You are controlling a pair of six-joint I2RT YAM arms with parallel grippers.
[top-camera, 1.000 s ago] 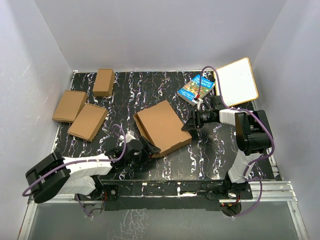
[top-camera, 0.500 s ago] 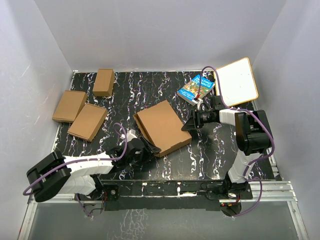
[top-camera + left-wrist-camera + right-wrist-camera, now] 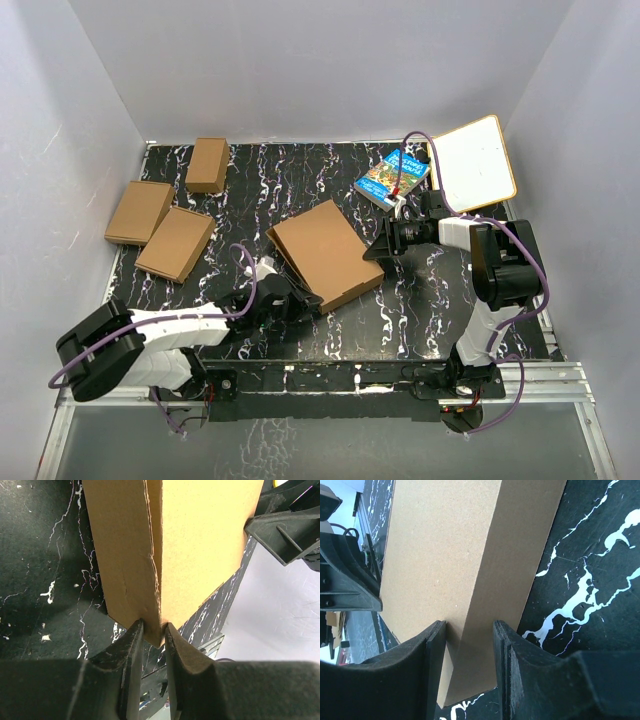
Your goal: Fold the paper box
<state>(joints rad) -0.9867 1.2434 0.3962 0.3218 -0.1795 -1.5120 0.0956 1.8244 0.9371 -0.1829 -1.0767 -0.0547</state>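
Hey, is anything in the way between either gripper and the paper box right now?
Nothing visible is. The left gripper pinches one corner of the paper box, and the right gripper straddles another corner with cardboard between its fingers. The blue book lies apart, farther back on the table.

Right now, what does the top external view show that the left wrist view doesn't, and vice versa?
Only top external: three small boxes at far left, the book, the white board, and both arms meeting the big box from opposite sides. Only left wrist: the left end effector pinching the big box's near corner, with a ragged layered edge running up from the fingers. Both: the big box, the black table and the right end effector at the box's far side.
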